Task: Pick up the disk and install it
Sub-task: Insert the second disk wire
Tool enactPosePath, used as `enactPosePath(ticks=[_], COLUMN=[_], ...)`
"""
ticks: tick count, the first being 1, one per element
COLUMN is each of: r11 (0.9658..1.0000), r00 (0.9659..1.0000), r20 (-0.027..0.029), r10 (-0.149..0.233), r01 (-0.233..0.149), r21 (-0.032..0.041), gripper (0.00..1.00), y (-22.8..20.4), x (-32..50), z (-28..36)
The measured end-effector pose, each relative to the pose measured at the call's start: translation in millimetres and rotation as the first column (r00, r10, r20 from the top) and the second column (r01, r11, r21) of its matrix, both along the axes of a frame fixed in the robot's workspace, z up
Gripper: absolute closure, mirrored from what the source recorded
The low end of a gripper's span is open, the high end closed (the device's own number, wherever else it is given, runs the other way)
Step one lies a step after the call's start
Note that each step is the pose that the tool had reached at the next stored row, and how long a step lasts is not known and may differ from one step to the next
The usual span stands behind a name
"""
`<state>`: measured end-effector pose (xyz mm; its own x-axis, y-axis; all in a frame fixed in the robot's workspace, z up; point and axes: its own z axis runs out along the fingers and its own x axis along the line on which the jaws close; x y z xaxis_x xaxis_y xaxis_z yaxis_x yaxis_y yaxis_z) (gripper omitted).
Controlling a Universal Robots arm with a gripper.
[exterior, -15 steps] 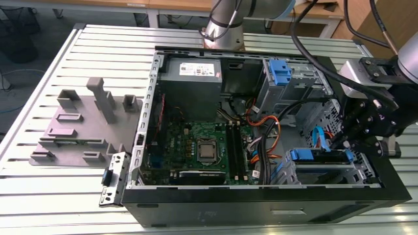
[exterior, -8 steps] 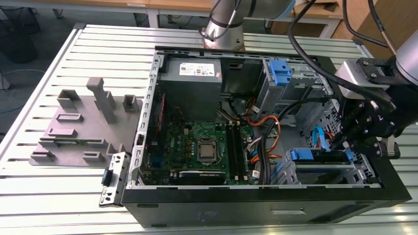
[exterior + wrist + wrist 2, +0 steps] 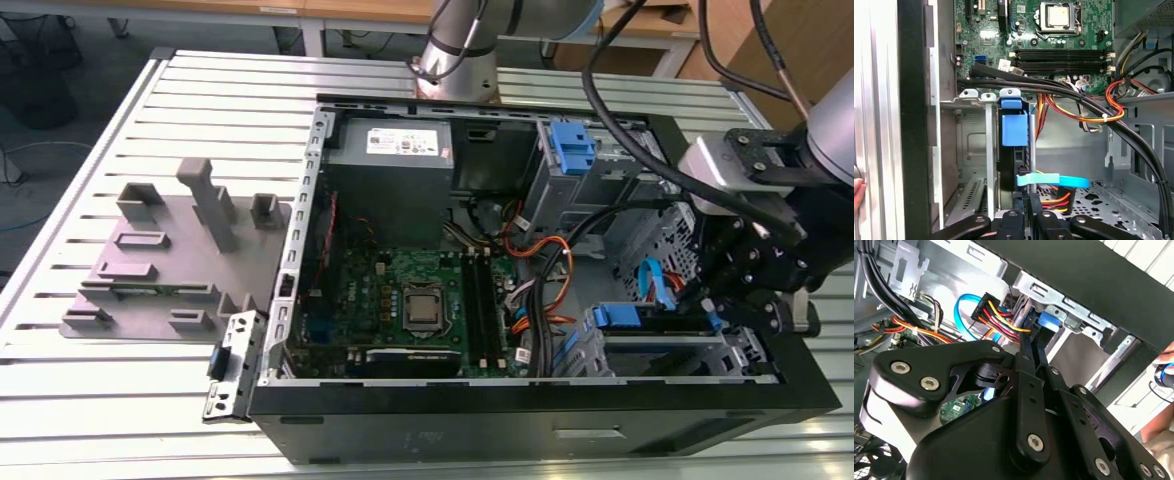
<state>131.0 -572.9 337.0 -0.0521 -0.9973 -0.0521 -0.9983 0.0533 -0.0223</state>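
The disk (image 3: pixel 1010 165) stands on edge in the drive cage at the case's front corner, and its blue plastic rail frame (image 3: pixel 1014 128) faces the motherboard. In the exterior view the disk (image 3: pixel 657 324) lies in that cage at the exterior view's right. My gripper (image 3: pixel 717 303) hangs just over the cage. In both wrist views its black fingers (image 3: pixel 1027 347) are drawn together, with the gripper (image 3: pixel 1029 324) tips at the disk's end beside the cable plugs. My gripper (image 3: pixel 1029 209) is shut and nothing shows between its fingers.
The open computer case (image 3: pixel 534 425) lies on a slatted table. Bundled power cables (image 3: pixel 1089 112) and a blue data cable (image 3: pixel 1053 180) crowd the cage. A second blue-railed bay (image 3: pixel 570 146) and a grey power-supply box (image 3: pixel 394 148) sit at the back. A grey moulded holder (image 3: pixel 174 250) stands to the left. A person's hand (image 3: pixel 1163 371) is outside the case.
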Motion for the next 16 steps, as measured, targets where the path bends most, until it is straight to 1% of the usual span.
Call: enactPosePath(ticks=[2,5,16], r11=[1.0000,1.0000,1.0000], r00=[1.0000,1.0000,1.0000], r20=[0.0048,0.0077,0.0084], r10=[0.000,0.000,0.000], r01=[0.000,0.000,0.000], r21=[0.0000,0.0001,-0.0001], gripper=[0.84,0.84,0.84], y=[-0.7,-0.8,-0.8], x=[-4.3,-7.0,-7.1], z=[0.1,-0.2,-1.8])
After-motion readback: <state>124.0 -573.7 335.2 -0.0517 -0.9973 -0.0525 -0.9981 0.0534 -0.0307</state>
